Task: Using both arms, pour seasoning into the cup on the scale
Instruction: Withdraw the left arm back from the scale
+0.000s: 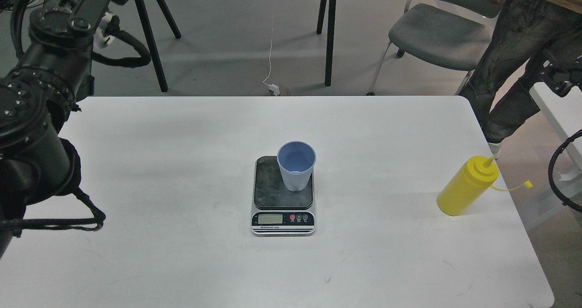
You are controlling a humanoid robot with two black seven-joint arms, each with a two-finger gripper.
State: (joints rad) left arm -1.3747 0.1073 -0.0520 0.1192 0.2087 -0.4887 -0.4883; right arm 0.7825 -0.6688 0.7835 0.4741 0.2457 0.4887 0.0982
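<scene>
The light-blue ribbed cup [296, 171] stands upright on the dark plate of the scale [273, 194], at its back right, in the middle of the white table. The yellow seasoning bottle [466, 187] stands at the table's right edge, nozzle uncapped, with its tethered tip cap [527, 184] hanging out to the right. My left arm [59, 35] is raised at the far left and runs off the top edge, so its gripper is out of view. Only a dark end of my right arm [558, 78] shows at the right edge; its fingers cannot be told apart.
A person in dark jeans [514, 48] stands beside the table's far right corner, next to a grey chair [432, 35]. Black table legs [329, 30] stand behind the table. A black cable loop [561, 180] hangs by the right edge, close to the bottle.
</scene>
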